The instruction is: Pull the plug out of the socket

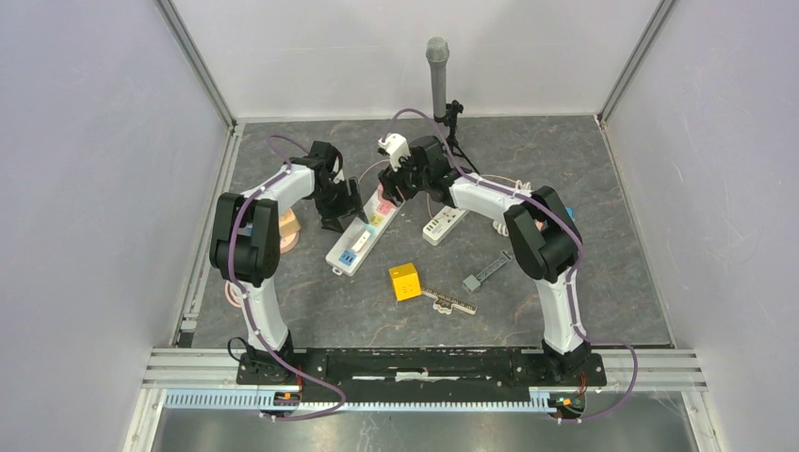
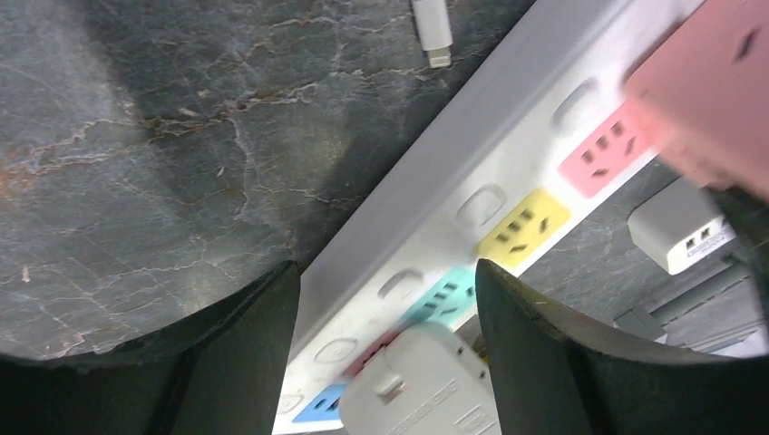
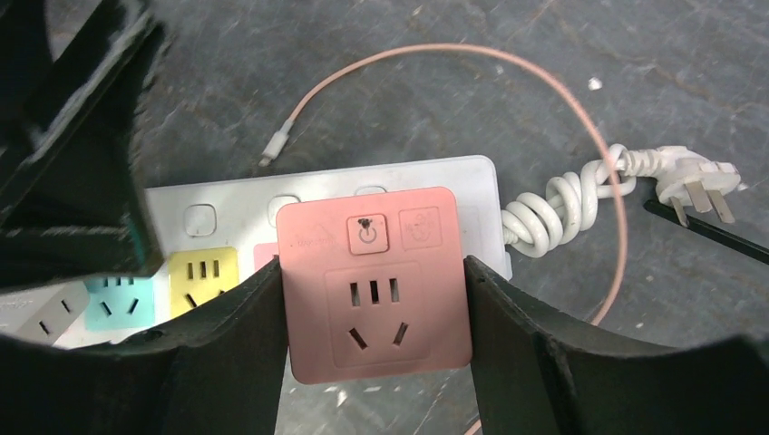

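A white power strip [image 1: 356, 242] with coloured sockets lies left of centre on the table. My right gripper [image 3: 374, 317] is shut on a pink square plug [image 3: 374, 281] at the strip's corded end [image 3: 435, 177], and also shows from above [image 1: 400, 179]. I cannot tell whether its pins still sit in the socket. The left wrist view shows the plug [image 2: 716, 82] blurred above a bare pink socket [image 2: 598, 159]. My left gripper [image 2: 388, 299] is open, its jaws either side of the strip [image 2: 472, 136]. A white adapter [image 2: 422, 385] is plugged in between them.
A second white strip [image 1: 443, 224], a yellow cube [image 1: 405, 281], a ruler [image 1: 450, 299] and a grey tool [image 1: 485, 271] lie right of centre. A microphone stand [image 1: 437, 75] is at the back. A pink cable [image 3: 544, 82] and coiled white cord [image 3: 562, 204] lie behind the strip.
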You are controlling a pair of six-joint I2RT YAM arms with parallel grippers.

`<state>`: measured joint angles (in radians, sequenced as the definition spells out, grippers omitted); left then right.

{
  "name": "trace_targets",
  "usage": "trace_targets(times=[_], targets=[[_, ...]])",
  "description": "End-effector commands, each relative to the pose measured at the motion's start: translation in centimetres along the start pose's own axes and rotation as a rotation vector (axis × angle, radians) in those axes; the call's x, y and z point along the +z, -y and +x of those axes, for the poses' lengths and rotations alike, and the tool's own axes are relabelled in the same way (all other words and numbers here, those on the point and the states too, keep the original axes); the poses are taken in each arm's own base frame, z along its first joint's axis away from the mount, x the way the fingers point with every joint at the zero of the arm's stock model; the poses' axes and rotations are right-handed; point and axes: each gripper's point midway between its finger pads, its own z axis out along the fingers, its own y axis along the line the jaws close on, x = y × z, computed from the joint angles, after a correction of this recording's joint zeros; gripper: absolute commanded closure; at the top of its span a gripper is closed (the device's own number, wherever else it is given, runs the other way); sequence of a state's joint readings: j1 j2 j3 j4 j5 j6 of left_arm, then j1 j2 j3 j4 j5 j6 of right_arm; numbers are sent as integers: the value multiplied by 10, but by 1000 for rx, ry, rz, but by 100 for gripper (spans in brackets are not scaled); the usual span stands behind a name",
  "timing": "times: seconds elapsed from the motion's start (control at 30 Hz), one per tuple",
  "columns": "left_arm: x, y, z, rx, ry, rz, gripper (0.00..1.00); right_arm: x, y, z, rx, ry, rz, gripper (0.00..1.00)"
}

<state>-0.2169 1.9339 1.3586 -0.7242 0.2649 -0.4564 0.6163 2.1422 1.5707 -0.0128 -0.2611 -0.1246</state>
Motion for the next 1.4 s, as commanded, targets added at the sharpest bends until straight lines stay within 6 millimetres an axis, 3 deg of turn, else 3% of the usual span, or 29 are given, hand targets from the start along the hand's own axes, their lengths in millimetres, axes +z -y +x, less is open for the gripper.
trace_targets(times=[0.0, 0.13, 0.33, 0.4, 0.53, 0.7, 0.83, 0.9, 1.03, 1.17, 1.37], targets=[[-5, 19, -14, 19, 30, 63, 22, -21, -52, -2, -5, -24, -96, 57], [2, 14, -6, 11, 2, 57, 27, -27, -64, 11, 13, -50, -99, 50], [10, 3, 11, 10, -38, 29, 39, -21, -52, 11, 36, -65, -33, 18], [11, 1, 16, 15, -47, 21, 42, -19, -49, 7, 28, -62, -29, 12], [14, -4, 22, 23, -59, 4, 46, -13, -48, 3, 3, -58, -52, 10], [16, -7, 26, 26, -67, -6, 49, -9, -64, 0, -55, -41, -175, 25], [16, -8, 25, 29, -65, -10, 50, -9, -66, -7, -68, -25, -191, 53], [17, -8, 26, 28, -67, -11, 51, -10, -62, -12, -48, -11, -177, 72], [17, -9, 28, 29, -70, -13, 55, -20, -61, -30, 40, 66, -215, 100], [19, -10, 30, 29, -76, -20, 56, -27, -68, -50, 108, 150, -278, 100], [21, -11, 30, 30, -80, -26, 56, -20, -75, -38, -30, 93, -192, 100]])
